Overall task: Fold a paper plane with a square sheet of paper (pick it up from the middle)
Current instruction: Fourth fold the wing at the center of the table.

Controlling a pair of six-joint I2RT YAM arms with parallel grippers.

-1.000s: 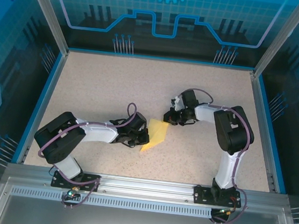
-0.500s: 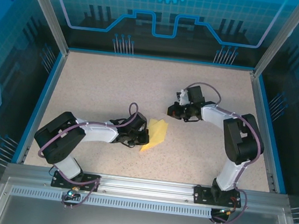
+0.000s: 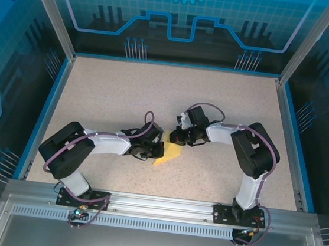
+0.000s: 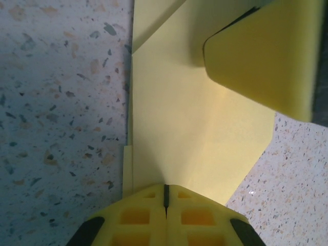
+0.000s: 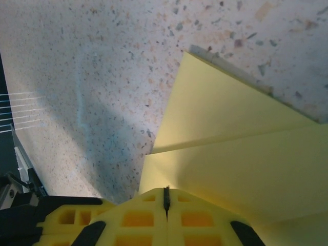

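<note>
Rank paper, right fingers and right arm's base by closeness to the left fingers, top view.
1. Paper: touching the left fingers, spreading right.
2. Right fingers: up and right, on the paper's far end.
3. Right arm's base: bottom right of the view.

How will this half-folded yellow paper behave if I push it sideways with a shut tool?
Likely floppy: the folded paper is thin, stiffened only along its creases. Probably light enough to slide on the speckled table unless the left tool pins it.
</note>
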